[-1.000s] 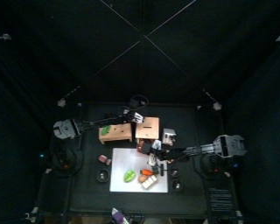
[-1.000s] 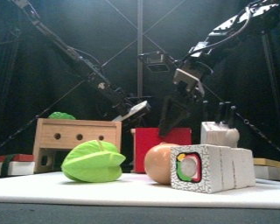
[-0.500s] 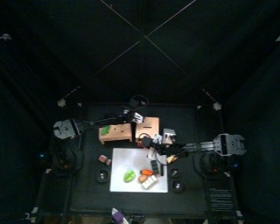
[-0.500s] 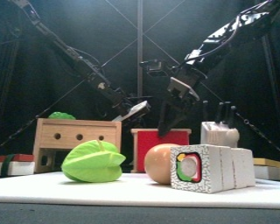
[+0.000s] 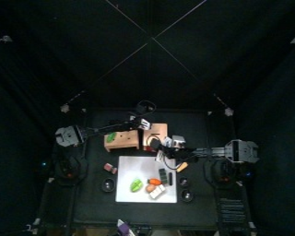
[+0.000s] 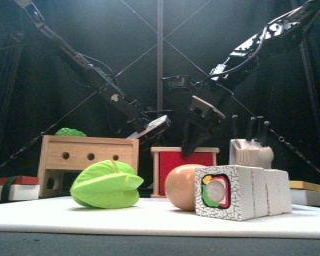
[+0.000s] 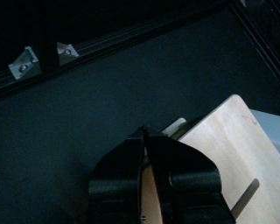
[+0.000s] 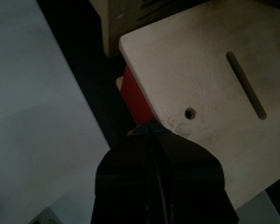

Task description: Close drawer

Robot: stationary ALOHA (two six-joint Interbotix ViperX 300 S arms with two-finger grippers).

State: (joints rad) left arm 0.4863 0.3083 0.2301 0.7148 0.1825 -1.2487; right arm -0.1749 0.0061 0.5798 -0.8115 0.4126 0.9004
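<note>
So the drawer (image 5: 155,136) sits near the middle of the worktop (image 5: 88,198), just behind the white mat (image 5: 135,166). The right claw (image 8: 152,133) is pinched shut, tips right at the drawer's red front (image 8: 130,94). The left claw (image 7: 150,140) is also closed, over the wooden box (image 7: 230,157).

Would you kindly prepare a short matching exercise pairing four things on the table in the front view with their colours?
Things:
1. star-shaped fruit
2. wooden box unit
3. panel behind the round fruit
4. mat

Colours:
A. white
B. red
C. green
D. light tan

Pairs: 1-C, 2-D, 3-B, 4-A
</note>
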